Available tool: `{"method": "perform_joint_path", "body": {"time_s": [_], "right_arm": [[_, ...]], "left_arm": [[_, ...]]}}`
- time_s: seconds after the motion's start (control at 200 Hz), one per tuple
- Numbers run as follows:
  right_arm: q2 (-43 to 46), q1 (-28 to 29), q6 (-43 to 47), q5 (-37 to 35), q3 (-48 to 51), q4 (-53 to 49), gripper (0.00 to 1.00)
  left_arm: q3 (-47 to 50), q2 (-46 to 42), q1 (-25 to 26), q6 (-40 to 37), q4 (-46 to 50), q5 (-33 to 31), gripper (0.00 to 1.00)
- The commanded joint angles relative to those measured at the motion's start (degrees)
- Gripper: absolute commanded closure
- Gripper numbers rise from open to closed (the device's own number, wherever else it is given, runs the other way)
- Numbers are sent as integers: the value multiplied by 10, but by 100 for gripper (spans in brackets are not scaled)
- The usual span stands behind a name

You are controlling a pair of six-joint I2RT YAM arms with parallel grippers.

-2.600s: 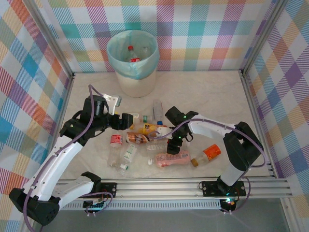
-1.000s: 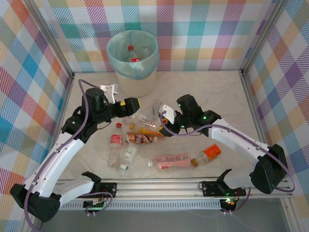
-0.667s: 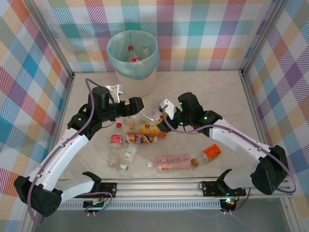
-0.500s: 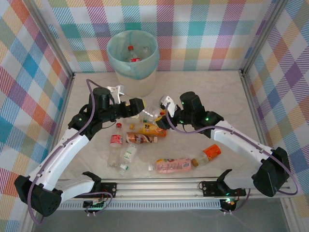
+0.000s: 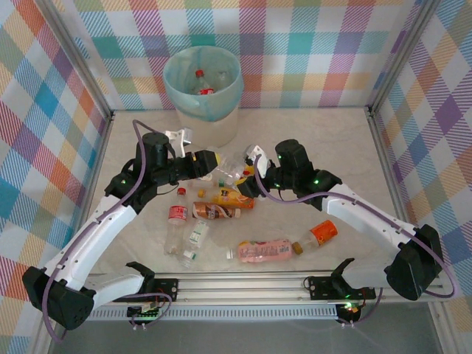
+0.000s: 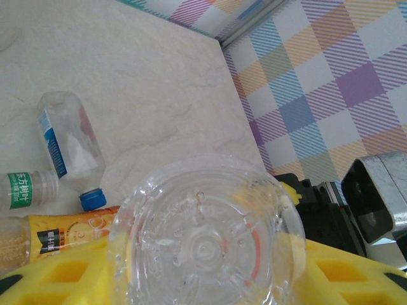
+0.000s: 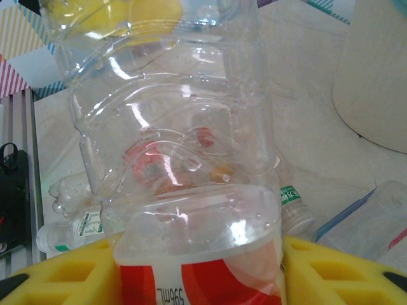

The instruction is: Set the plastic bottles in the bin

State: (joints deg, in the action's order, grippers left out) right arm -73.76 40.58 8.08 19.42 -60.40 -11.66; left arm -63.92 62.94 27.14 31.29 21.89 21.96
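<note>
A clear bottle with a red label [image 5: 230, 171] hangs above the table between my two grippers. My left gripper [image 5: 211, 161] is shut on its base [image 6: 206, 241], yellow pads [image 6: 57, 273] on both sides. My right gripper [image 5: 250, 177] is shut on the labelled end [image 7: 191, 279]. The cream bin [image 5: 212, 131] with a teal liner stands at the back left, and a few bottles lie inside it. Below the grippers lie a yellow bottle [image 5: 232, 198], a brown one [image 5: 214, 211], a red-labelled one [image 5: 177, 216], a pink one [image 5: 265, 251] and an orange-labelled one [image 5: 320, 234].
A white-and-green bottle [image 5: 195, 237] lies near the front rail. A clear blue-labelled bottle [image 6: 67, 146] and a green-labelled one [image 6: 22, 189] lie under the held bottle. The bin's wall [image 7: 375, 70] is close on the right in the right wrist view. Checked walls enclose the table.
My right gripper rose from the pile with the clear bottle and carried it left and back. My left gripper came in and shut on its base; over the last half second little moved.
</note>
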Motion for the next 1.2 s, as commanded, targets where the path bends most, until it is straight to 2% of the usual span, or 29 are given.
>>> {"method": "perform_joint_path", "body": {"time_s": [0.0, 0.225, 0.45, 0.73, 1.005, 1.065, 1.195], "right_arm": [[7, 4, -6, 26, -1, 40, 41], [20, 5, -20, -22, -24, 33, 15], [24, 4, -32, -98, -99, 13, 8], [-55, 5, 35, -131, -261, 0, 5], [-129, -1, 106, -127, -362, -26, 4], [-140, -3, 114, -123, -367, -30, 4], [-161, -6, 113, -114, -366, -35, 5]], "left_arm": [[-12, -7, 5, -4, 3, -23, 48], [-72, -17, 5, -8, 30, -93, 50], [-228, 27, 4, -76, 89, -197, 49], [-539, 224, -3, -193, 152, -341, 48], [-905, 500, -31, -286, 230, -437, 47], [-940, 537, -44, -286, 236, -442, 47], [-939, 573, -65, -280, 229, -438, 47]]}}
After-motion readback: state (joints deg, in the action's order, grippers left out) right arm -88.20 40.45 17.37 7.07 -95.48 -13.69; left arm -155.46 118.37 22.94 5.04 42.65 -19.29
